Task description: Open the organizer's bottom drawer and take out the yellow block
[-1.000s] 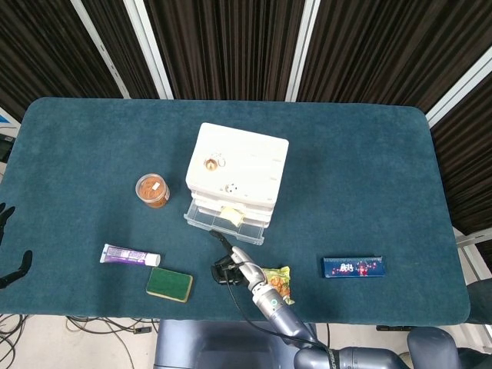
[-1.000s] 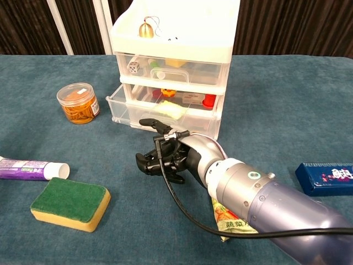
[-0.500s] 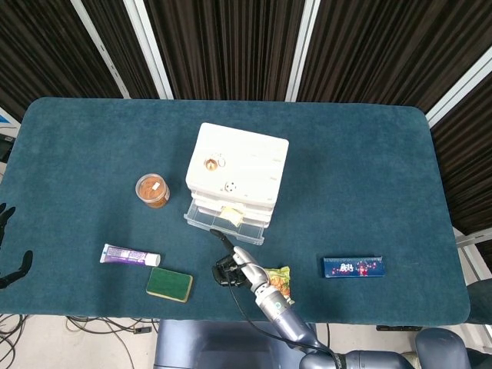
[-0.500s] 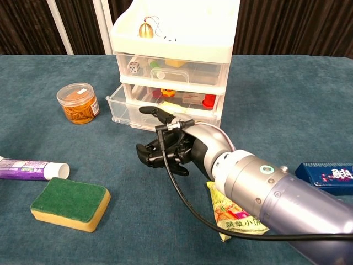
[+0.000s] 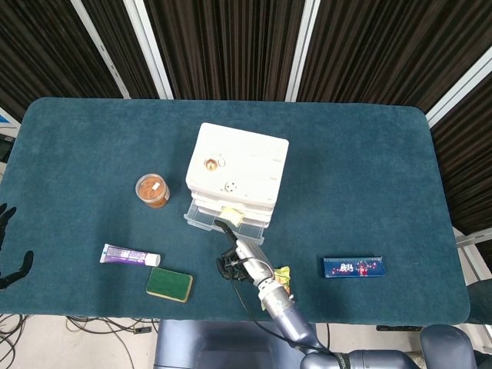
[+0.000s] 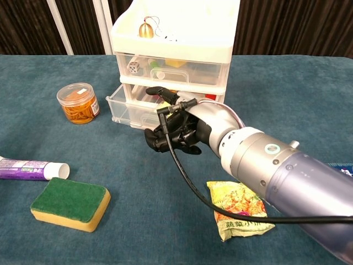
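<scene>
Chest view | bottom drawer (image 6: pixel 122 107) pulled open | yellow block (image 5: pixel 230 214) pale, flat inside

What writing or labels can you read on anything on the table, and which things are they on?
Snack packet: printed characters, too blurred to read.
Purple tube: small print, too blurred to read.
Blue box: light lettering, too small to read.
Die in the organizer's top drawer: dots only, no words.
No text can be read.

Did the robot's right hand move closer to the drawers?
Yes. The right hand has moved up toward the organizer, its fingers now reaching over the open bottom drawer.
</scene>
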